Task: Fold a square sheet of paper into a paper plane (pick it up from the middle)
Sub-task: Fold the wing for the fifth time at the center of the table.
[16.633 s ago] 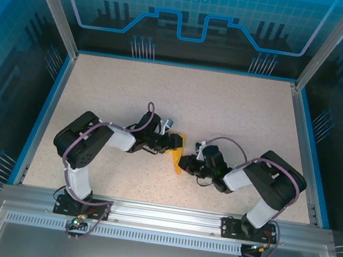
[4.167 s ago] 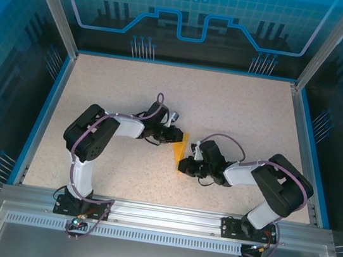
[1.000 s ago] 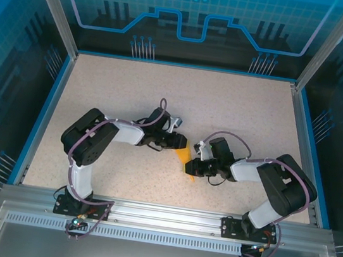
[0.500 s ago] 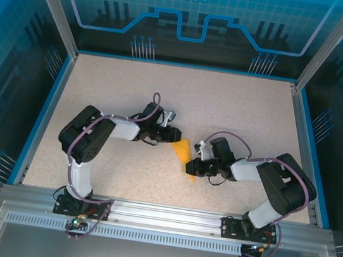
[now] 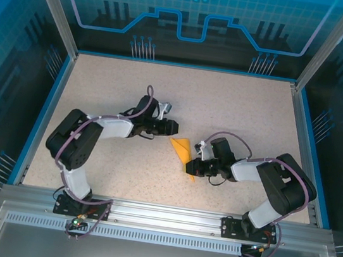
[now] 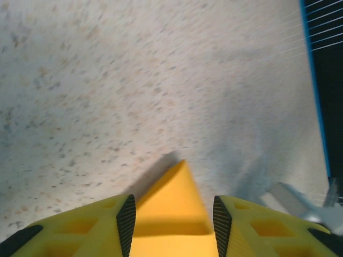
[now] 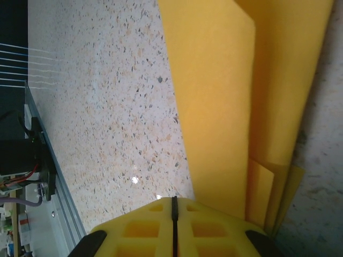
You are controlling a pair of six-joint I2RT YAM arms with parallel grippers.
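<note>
The square sheet of paper is folded into a slim orange-yellow dart, the paper plane [image 5: 182, 149], which lies flat mid-table. My left gripper [image 5: 173, 127] hovers just up-left of its wide end. In the left wrist view its fingers [image 6: 126, 222] stand apart, and a corner of the paper shows between them on the table. My right gripper [image 5: 186, 166] sits at the plane's near end. Its yellow fingers [image 7: 144, 230] are pressed together with nothing in the seam, and the layered paper [image 7: 225, 96] runs past and under the right finger.
The speckled table [image 5: 237, 112] is bounded by a blue rim [image 5: 183, 65] and glass walls. An aluminium rail [image 5: 159, 213] runs along the near edge by the arm bases. Open tabletop lies behind and to the left of the paper.
My left gripper has drawn back up and to the left, off the paper, with its jaws still apart. The paper and my right gripper have stayed where they were.
</note>
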